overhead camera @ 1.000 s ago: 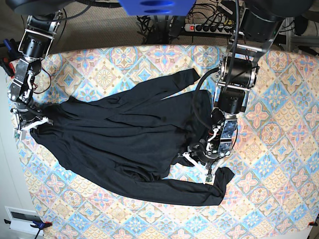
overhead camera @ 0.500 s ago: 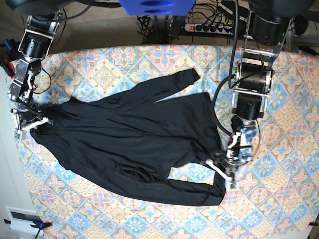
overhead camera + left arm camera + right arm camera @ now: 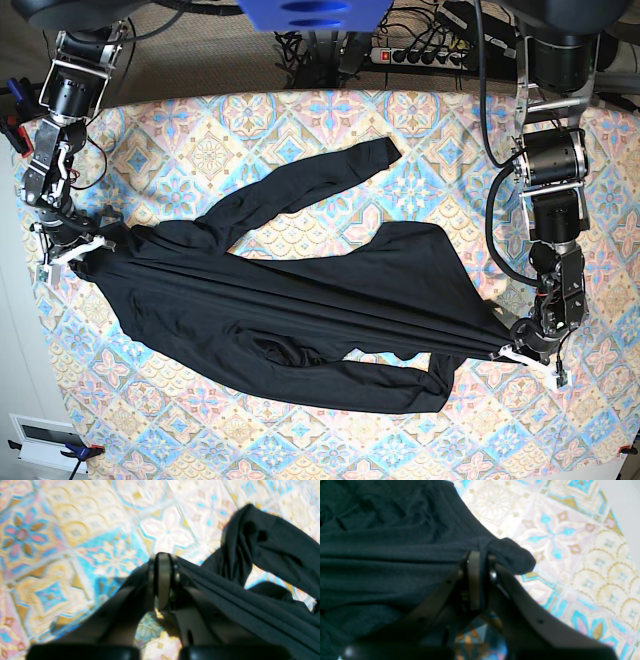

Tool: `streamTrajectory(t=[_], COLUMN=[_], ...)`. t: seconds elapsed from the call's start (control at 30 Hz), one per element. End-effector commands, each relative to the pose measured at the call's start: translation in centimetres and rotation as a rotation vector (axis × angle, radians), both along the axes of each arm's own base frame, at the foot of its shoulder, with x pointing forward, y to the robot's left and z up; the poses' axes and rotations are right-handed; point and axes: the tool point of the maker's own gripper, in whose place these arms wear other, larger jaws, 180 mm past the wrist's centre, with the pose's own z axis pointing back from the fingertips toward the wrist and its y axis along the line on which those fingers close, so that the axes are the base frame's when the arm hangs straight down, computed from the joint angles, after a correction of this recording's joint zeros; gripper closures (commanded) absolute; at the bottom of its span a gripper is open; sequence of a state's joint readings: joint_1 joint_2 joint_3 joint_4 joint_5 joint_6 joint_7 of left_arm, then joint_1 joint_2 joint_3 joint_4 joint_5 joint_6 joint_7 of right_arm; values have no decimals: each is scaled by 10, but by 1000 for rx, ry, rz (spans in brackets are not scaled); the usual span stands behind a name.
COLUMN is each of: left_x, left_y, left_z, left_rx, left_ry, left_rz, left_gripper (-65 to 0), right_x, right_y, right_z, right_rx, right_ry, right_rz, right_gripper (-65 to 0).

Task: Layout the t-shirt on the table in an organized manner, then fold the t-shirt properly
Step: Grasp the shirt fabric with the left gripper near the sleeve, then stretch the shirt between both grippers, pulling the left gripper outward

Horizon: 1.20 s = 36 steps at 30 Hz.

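Patterned table (image 3: 300, 120) under a black t-shirt (image 3: 280, 300) stretched between two arms.

Nearest, the left gripper (image 3: 527, 352) has its fingers (image 3: 163, 580) pinched together on an edge of the t-shirt, cloth trailing off beside them; the right gripper (image 3: 68, 250) is likewise clamped on a bunched fold at the opposite end. Held this way, the fabric is likely being pulled taut to spread it flat for folding. Farther off, one sleeve (image 3: 330, 170) lies loose beyond both grips.

Bright even light, both wrist views soft and blurred, glare washing the worktop (image 3: 175, 527) at upper right, base view sharp, corners bowed
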<state>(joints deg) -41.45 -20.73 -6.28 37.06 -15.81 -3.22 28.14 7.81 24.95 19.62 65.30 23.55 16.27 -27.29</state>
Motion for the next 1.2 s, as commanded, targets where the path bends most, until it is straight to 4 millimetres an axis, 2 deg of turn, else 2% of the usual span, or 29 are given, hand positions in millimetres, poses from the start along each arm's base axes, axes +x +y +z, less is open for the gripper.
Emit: streamTrajectory(t=[0.0,0.13,0.27,0.37,0.47,0.57,0.63,0.7,0.8,0.97,1.07,1.13,1.17], left_x=[12,7,-4,-19,-42,-78,-104,-121,-143,-155,-158,-158,-154], left_y=[22,19,12,5,-17,-53,-75,-94,-109,-133,-148,-155,-157], left_z=[34,26,8,1,2,-4,-12,-21,-39,-74,-82,-83,-80], left_rx=[57,39,6,21,4,-60,-99,-137,-170,-247,-288,-302,-305], left_ry=[-78,-33,52,63,42,66,92,113,159,235,249,248,240], left_rz=[39,32,14,-15,-79,-175,-226,-259,-277,-256,-258,-265,-267], left_gripper=[-21,-126,-248,-287,-288,-288,-288,-288,-288,-288,-282,-233,-180], right_x=[11,14,14,14,14,14,14,14,14,15,15,15,15], right_y=[-11,7,12,12,12,12,12,12,12,12,12,12,12], right_z=[21,12,10,10,10,10,10,10,10,10,10,10,10], right_rx=[-52,-59,-60,-60,-60,-60,-60,-60,-60,-61,-61,-61,-61], right_ry=[-45,-18,-11,-11,-11,-11,-11,-11,-11,-13,-13,-13,-13], right_rz=[-6,49,64,64,64,64,64,64,64,64,64,64,64], right_gripper=[0,0,0,0,0,0,0,0,0,0,0,0,0])
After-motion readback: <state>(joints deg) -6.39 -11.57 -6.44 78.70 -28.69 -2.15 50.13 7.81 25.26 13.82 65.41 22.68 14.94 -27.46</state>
